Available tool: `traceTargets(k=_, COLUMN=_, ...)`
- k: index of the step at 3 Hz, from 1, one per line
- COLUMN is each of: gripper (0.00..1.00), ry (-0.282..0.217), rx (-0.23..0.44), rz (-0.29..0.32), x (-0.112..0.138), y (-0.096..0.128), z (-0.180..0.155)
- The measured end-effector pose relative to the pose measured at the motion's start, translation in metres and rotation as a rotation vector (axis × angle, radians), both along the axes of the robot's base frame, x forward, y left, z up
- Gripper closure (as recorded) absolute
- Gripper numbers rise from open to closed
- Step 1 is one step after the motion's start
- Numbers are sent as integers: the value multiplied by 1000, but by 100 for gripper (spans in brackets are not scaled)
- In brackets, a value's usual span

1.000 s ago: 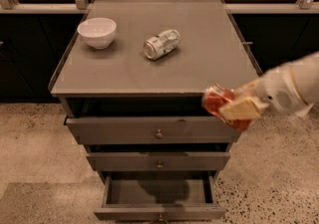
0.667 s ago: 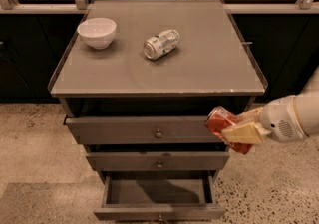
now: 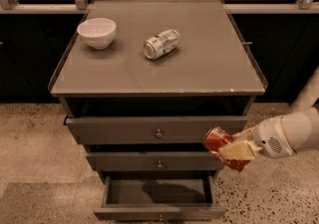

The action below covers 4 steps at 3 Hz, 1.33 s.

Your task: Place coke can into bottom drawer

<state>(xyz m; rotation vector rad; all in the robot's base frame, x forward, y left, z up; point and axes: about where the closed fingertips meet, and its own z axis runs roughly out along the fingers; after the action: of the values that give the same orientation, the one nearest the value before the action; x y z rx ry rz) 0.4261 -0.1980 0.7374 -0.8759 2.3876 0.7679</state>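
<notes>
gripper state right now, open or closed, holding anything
Gripper: closed on the coke can, low at the cabinet's right front, above and to the right of the open bottom drawer.

A grey cabinet seen from above and in front. The bottom drawer [image 3: 159, 213] is pulled out furthest, its interior open from above, with walls on all four sides. The middle drawer [image 3: 149, 162] and top drawer [image 3: 149, 129] stand just above its rear part, their fronts and knobs facing forward. The end effector [image 3: 234, 149], clamped on the coke can [image 3: 219, 143], hangs at the cabinet's right front, level with the gap between those two fronts and above the open drawer's right side. Speckled floor [image 3: 35, 143] lies open to the left. On the tabletop [image 3: 209, 68], a white bowl [image 3: 96, 32] sits back left and a silver-and-green can [image 3: 161, 44] lies near the centre.
</notes>
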Motion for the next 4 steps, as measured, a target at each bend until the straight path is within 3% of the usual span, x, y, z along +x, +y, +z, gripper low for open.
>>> traceTargets(k=1, gripper=100, ry=32, rx=14, rz=-40, x=0, y=-4, z=-16)
traceTargets(k=2, gripper=100, ry=94, rx=61, rz=-119, x=2, y=-7, z=-73)
traceTargets(k=4, gripper=100, ry=139, rx=146, rz=-231, x=21, y=15, z=-203)
